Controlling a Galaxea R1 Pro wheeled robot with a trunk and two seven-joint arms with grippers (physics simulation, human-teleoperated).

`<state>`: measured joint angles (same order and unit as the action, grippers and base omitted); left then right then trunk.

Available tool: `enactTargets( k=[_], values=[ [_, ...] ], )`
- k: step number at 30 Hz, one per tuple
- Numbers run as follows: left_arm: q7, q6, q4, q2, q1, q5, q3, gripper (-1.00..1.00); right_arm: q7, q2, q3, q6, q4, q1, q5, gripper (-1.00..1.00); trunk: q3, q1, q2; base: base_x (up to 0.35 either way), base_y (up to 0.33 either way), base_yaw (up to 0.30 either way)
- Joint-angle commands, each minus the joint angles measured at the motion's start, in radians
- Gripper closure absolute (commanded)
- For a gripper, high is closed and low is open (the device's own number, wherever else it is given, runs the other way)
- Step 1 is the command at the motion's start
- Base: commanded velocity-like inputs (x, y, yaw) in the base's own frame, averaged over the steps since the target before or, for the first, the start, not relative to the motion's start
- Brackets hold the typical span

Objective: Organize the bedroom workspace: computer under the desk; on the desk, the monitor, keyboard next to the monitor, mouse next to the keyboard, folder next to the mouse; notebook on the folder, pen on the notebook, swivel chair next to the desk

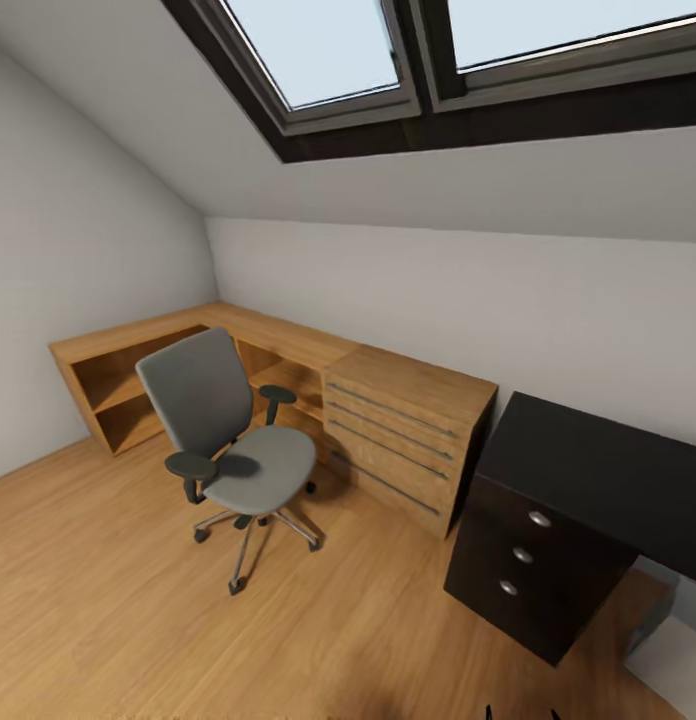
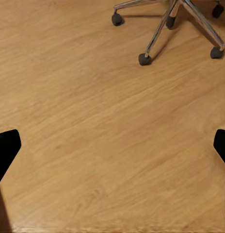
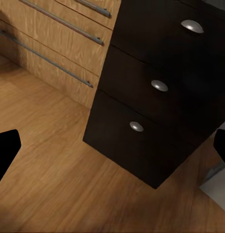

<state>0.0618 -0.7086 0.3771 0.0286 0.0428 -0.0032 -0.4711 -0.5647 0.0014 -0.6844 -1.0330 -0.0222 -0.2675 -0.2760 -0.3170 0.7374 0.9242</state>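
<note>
The swivel chair [image 1: 238, 440] stands on the plank floor left of centre, its grey seat bare and its back towards the wooden cabinets. Its metal star base [image 2: 176, 19] and castors lie beyond my left gripper [image 2: 112, 148], which hangs open over bare floor. At the right is the desk [image 1: 598, 460], its black top bare where it shows. My right gripper [image 3: 112, 148] is open in front of the desk's dark drawer unit [image 3: 151, 97]. A pale grey box, the computer [image 1: 673, 655], peeks out under the desk. The monitor, keyboard, mouse, folder, notebook and pen are out of view.
Low light wooden cabinets [image 1: 408, 420] run along the back wall and round the left corner, with a drawer chest [image 3: 59, 43] close against the desk's drawer unit. A sloped ceiling with skylights [image 1: 318, 50] hangs overhead. Open floor [image 1: 108, 600] lies in front of the chair.
</note>
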Motion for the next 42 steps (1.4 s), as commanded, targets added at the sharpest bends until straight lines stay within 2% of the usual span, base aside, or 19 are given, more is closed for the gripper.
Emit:
enactTargets(
  k=[1, 5, 11, 23, 31, 37, 42],
  values=[
    [0.007, 0.010, 0.002, 0.005, 0.000, -0.001, -0.006, -1.00, -0.002, -0.001, -0.009, -0.004, -0.002, -0.001, -0.006, -1.00, -0.002, 0.000, 0.001, 0.000, 0.000, 0.193],
    [0.010, 0.043, -0.016, 0.015, 0.000, -0.008, -0.001, -1.00, -0.005, 0.004, -0.011, -0.005, -0.002, -0.001, -0.006, -1.00, -0.005, 0.000, 0.001, 0.000, 0.000, 0.228],
    [0.009, 0.046, -0.042, 0.016, 0.000, -0.009, 0.001, -1.00, -0.018, 0.021, -0.010, -0.009, -0.001, -0.001, -0.006, -1.00, -0.007, 0.000, 0.001, 0.000, 0.000, 0.262],
    [0.006, 0.040, -0.074, 0.013, 0.000, -0.010, 0.002, -1.00, -0.079, 0.026, -0.008, -0.010, 0.003, -0.001, -0.006, -1.00, -0.007, 0.000, 0.001, 0.075, 0.043, 0.283],
    [0.006, 0.043, -0.076, 0.013, 0.000, -0.026, 0.005, -1.00, -0.137, 0.026, -0.007, -0.010, 0.015, -0.001, -0.024, -1.00, -0.006, 0.000, 0.001, 0.089, 0.017, 0.287],
    [0.006, 0.045, -0.077, 0.014, 0.000, -0.064, 0.007, -1.00, -0.160, 0.027, -0.006, -0.011, 0.024, -0.001, -0.027, -1.00, -0.001, 0.000, 0.001, 0.005, 0.001, 0.250],
    [0.006, 0.050, -0.078, 0.013, 0.000, -0.081, 0.007, -1.00, -0.172, 0.029, -0.006, -0.011, 0.026, -0.001, -0.028, -1.00, 0.004, 0.000, 0.001, 0.001, 0.000, 0.236]
  ],
)
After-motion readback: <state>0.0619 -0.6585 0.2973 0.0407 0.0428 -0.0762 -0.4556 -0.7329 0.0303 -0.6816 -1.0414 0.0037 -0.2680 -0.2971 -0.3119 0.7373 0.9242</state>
